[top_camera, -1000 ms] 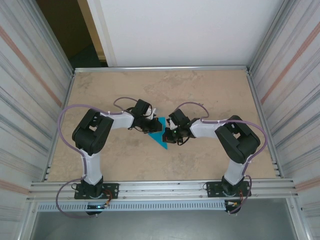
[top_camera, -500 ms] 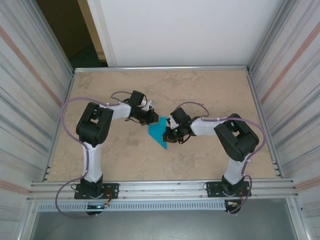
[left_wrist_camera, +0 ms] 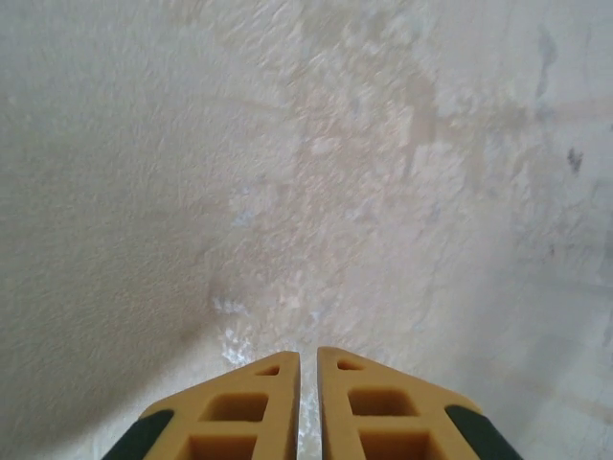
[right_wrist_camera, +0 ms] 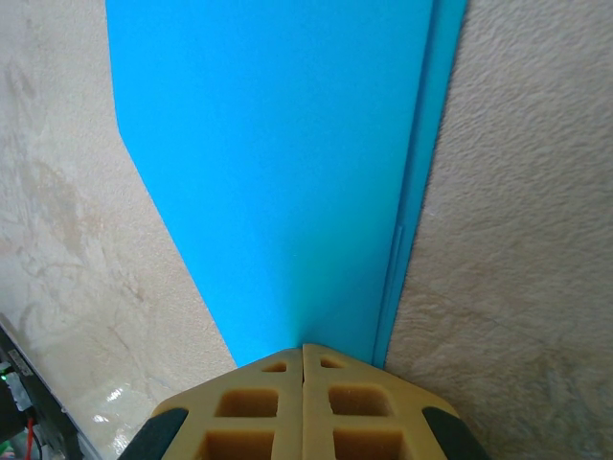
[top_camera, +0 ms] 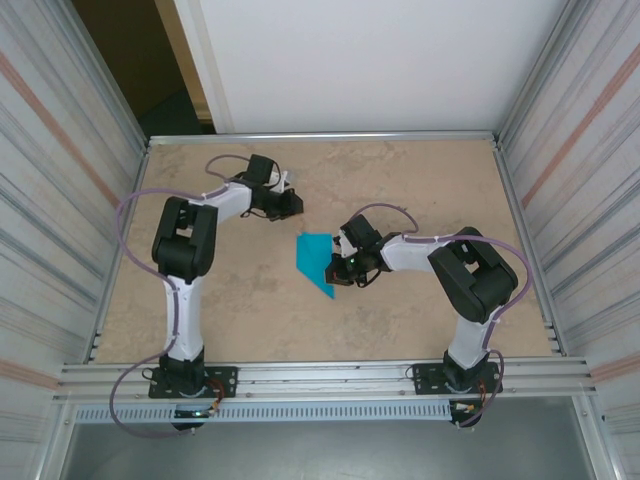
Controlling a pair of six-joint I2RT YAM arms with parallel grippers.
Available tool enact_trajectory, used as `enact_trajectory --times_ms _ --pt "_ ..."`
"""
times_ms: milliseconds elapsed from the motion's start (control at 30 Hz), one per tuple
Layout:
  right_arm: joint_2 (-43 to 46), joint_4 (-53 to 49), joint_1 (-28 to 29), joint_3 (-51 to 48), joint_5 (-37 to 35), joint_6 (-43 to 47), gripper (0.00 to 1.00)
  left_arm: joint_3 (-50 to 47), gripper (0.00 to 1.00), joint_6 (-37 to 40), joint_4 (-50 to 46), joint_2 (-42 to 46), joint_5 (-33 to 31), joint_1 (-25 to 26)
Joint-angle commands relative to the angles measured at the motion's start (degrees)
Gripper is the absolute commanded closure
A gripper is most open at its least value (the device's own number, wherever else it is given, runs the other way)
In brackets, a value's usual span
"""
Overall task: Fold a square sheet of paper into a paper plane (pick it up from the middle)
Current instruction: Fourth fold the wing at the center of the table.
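Beige, mottled stone-look board is making up the table (top_camera: 430,190), which is taking up most of the overhead view. The left arm (top_camera: 185,245) is bending toward the upper left of that frame, while the right arm (top_camera: 470,275) is reaching in from the lower right toward the centre. Just left of centre the paper (top_camera: 314,256) is lying flat on the table. It is turquoise and folded into a narrow shape tapering to a point that is aiming at the bottom of the frame. In the right wrist view a thin strip of a lower layer is showing along its right edge.

The left gripper (left_wrist_camera: 308,356) is hovering over bare table well apart from the paper, its fingers drawn almost together with nothing between them. The right gripper (right_wrist_camera: 304,347) is sitting at the paper's right side, fingertips pressed together where they are meeting the blue edge. Whether they are pinching a layer or merely pressing down on it, I cannot tell.

The paper is looking very light, thin and limp, likely to slide on the table and to crumple or tear under a hard squeeze. I am judging the stacked layers beside the crease, around the middle of its length, to be the stiffest place to take hold, so that neither end is drooping.
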State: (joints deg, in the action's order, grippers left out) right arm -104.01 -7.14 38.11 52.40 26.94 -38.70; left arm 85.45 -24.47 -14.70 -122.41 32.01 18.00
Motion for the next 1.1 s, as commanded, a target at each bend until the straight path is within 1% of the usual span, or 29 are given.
enact_trajectory --times_ms 0,67,167,300,433,567,733,767,867,967,1067 --pt "-3.02 -10.63 -0.30 -2.69 -6.38 0.43 0.96 -6.13 0.86 -2.18 3.93 9.22 0.63 1.78" --pt "-2.35 -9.96 -0.28 -2.40 -5.81 0.07 0.96 -12.51 0.86 -4.27 7.83 13.54 2.22 3.15" --pt "-1.84 -9.26 -0.39 -1.85 -4.58 -0.14 0.96 -19.90 0.86 -7.08 11.54 17.16 3.29 5.87" --pt "-1.64 -8.46 -0.36 -0.97 -3.63 0.02 0.96 -24.24 0.87 -8.33 13.05 16.93 2.79 9.12" --pt "-0.53 -7.37 -0.54 -0.56 -3.12 0.69 0.96 -23.80 0.89 -8.05 11.57 13.38 1.70 10.20" --pt "1.80 -5.31 -0.61 0.07 -1.67 1.29 0.96 -23.41 0.90 -7.70 10.01 12.04 -0.78 10.46" --pt "4.29 -0.73 -0.56 1.34 -0.47 -1.05 0.94 -22.18 0.91 -7.78 6.15 9.94 -4.09 10.54" --pt "4.18 0.69 -0.50 1.32 -0.87 -2.12 0.93 -22.03 0.91 -7.81 5.19 9.61 -4.82 10.65" --pt "2.48 3.04 -0.39 2.09 -1.93 -4.44 0.93 -21.92 0.92 -8.44 3.58 8.82 -6.11 10.64" --pt "-0.77 2.94 -0.27 4.04 -1.93 -5.07 0.93 -21.27 0.92 -8.68 1.47 8.11 -7.42 10.70" --pt "-2.19 2.71 -0.23 4.56 -1.88 -5.49 0.94 -20.76 0.92 -8.69 -0.24 7.65 -8.43 10.91"
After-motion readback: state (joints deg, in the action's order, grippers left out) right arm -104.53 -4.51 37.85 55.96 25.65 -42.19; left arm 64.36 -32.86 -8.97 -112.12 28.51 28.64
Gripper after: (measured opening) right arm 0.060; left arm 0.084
